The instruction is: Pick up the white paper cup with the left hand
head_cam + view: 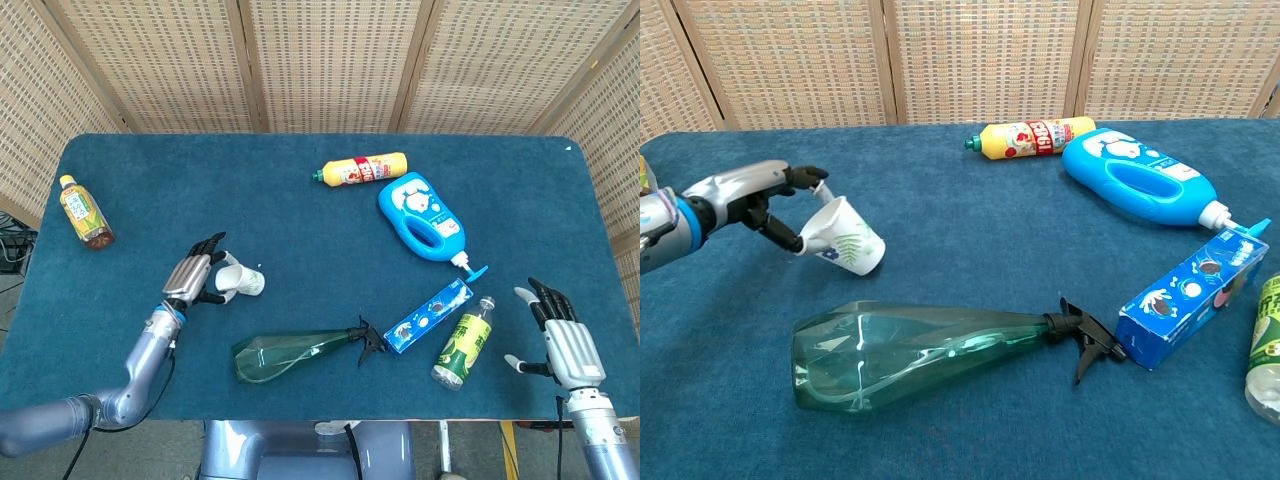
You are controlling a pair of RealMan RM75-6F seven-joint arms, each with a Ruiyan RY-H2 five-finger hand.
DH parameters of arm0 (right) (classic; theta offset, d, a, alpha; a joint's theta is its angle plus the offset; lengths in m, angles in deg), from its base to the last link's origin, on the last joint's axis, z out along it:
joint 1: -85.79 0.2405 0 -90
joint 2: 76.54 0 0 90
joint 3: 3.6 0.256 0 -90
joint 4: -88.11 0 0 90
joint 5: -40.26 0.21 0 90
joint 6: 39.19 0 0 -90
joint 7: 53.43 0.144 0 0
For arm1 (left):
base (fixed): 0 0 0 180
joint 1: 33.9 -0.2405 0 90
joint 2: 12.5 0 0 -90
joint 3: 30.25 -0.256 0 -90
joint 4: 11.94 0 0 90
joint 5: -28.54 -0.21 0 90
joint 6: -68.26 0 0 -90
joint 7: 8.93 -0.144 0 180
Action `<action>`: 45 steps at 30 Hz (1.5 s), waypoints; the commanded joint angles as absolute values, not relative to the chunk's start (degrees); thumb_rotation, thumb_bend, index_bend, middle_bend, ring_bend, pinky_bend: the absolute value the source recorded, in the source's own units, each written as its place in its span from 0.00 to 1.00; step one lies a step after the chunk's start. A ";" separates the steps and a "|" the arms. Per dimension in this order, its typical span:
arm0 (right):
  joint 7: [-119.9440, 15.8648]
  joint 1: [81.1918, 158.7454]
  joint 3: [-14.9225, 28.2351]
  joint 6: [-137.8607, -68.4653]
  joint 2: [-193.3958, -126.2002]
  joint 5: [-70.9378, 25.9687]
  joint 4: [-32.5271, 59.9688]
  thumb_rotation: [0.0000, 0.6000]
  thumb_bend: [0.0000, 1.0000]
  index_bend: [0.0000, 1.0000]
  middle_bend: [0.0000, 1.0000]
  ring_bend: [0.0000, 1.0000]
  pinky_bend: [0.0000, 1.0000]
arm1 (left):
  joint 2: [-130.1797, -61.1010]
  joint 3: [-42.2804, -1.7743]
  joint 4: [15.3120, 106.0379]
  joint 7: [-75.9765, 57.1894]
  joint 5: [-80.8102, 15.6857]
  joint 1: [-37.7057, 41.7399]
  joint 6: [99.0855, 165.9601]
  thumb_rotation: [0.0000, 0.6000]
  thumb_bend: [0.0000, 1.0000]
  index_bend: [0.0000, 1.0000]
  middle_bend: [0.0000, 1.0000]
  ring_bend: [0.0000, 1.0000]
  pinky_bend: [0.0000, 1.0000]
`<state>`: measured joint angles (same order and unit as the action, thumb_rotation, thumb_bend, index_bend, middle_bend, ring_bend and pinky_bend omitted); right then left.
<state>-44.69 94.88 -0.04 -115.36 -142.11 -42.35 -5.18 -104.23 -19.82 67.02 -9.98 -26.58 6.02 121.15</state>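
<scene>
Pinching the tilted white paper cup (845, 238) (contents hidden), left hand (758, 200) holds its rim

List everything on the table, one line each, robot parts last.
paper cup: 1, white with green print, tilted, pinched by the left hand
spray bottle: 1, green, lying at front centre
detergent jug: 1, blue, right of centre
sauce bottle: 1, yellow and red, lying at the back
box: 1, blue, beside the sprayer nozzle
tea bottle: 1, amber, far left
drink bottle: 1, green label, front right
table: 1, blue cloth
left hand: holds the cup rim
right hand: fingers apart, empty
</scene>
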 commanded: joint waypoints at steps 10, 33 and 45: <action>-44.86 94.81 -0.13 -115.52 -142.09 -42.55 -5.36 1.00 0.08 0.00 0.00 0.00 0.00 | -101.48 -21.74 66.00 -13.75 -26.80 4.83 118.96 1.00 0.28 0.35 0.00 0.00 0.00; -44.84 94.77 -0.12 -115.53 -141.97 -42.54 -5.44 1.00 0.09 0.00 0.00 0.00 0.00 | -91.12 -21.67 80.53 -39.65 -5.16 15.22 116.95 0.86 0.24 0.14 0.00 0.00 0.00; -43.24 94.86 0.39 -114.91 -141.63 -41.42 -4.90 1.00 0.08 0.00 0.00 0.00 0.00 | -92.66 -23.93 83.00 -52.50 9.06 24.65 120.46 0.86 0.24 0.14 0.00 0.00 0.00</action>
<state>-43.25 94.85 0.38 -114.92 -141.64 -41.43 -4.91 -92.23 -23.65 82.94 -51.98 8.29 23.94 119.95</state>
